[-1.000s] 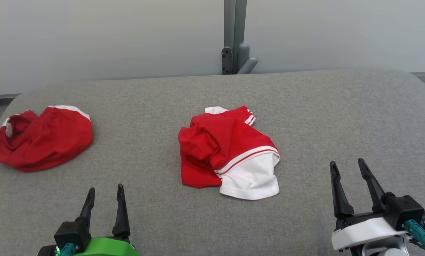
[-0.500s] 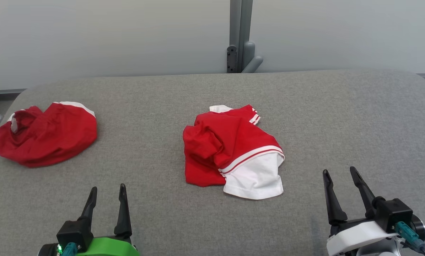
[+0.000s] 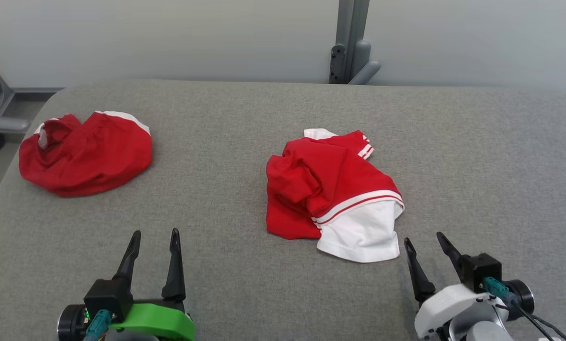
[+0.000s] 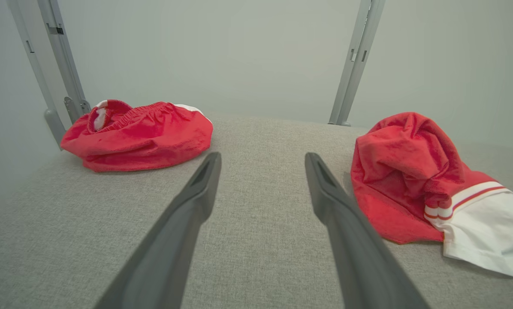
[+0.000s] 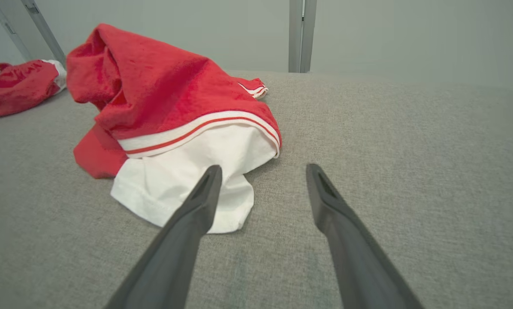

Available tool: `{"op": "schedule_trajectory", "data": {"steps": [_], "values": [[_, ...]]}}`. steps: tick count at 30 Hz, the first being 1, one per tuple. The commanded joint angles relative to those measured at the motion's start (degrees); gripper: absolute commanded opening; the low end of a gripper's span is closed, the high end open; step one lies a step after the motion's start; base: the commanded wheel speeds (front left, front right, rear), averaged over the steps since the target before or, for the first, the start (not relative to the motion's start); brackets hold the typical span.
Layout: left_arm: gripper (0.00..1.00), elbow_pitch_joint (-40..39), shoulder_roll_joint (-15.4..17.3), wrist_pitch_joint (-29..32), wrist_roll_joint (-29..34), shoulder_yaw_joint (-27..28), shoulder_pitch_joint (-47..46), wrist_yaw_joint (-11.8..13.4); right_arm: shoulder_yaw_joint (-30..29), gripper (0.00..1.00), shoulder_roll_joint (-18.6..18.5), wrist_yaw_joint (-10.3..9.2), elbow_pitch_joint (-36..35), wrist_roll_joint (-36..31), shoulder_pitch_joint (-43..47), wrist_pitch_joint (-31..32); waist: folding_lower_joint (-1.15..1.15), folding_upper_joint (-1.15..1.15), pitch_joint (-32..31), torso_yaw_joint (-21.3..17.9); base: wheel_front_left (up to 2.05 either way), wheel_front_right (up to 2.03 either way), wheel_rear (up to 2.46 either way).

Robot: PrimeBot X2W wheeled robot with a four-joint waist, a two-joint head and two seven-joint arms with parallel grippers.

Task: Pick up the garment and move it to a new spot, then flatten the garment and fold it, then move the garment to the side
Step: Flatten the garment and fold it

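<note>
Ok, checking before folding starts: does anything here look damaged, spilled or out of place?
Nothing damaged or spilled. The red-and-white garment lies crumpled in the middle, white part poking out. A second red garment sits bunched by the left edge. Both open: left gripper and right gripper.

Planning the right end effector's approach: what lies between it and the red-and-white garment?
Only bare grey surface, seen in the head view, between the right end effector and the red-and-white garment.
</note>
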Motion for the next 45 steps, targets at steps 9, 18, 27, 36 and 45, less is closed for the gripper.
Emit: {"op": "schedule_trajectory", "data": {"steps": [9, 18, 27, 36, 45], "values": [[1.0, -1.75, 0.02, 0.0, -1.12, -2.03, -3.08, 0.93, 0.61, 1.0, -0.23, 0.0, 13.08, -1.88, -10.19, -0.17, 0.0, 0.14, 5.3, 5.8, 0.0, 0.0, 0.0], [1.0, -2.38, 0.01, 0.0, -2.32, -2.51, -3.09, 2.13, -1.15, 0.0, -0.25, -0.01, 16.39, -1.12, -16.26, -0.17, 0.0, 0.14, 6.48, 7.74, 0.0, 0.0, 0.0], [1.0, -2.13, 0.01, 0.0, -2.52, -3.58, -2.97, 2.18, -8.24, 0.0, -0.52, -0.01, 5.54, -5.44, -17.36, -0.18, 0.0, 0.14, 5.86, 4.99, 0.0, 0.0, 0.0], [1.0, -1.53, 0.02, 0.0, -2.21, -4.72, -3.36, 1.83, -17.93, 0.0, -5.91, -0.01, 1.87, -8.36, -18.52, 2.23, 0.0, 0.14, 5.84, 3.63, 0.0, 0.0, 0.0], [1.0, -1.08, 0.02, 0.0, -1.81, -4.99, -3.38, 1.39, -26.34, 0.0, -10.17, -0.01, 4.87, -10.22, -16.43, 5.04, 0.0, 0.14, 6.31, 4.17, 0.0, 0.0, 0.0]]}}
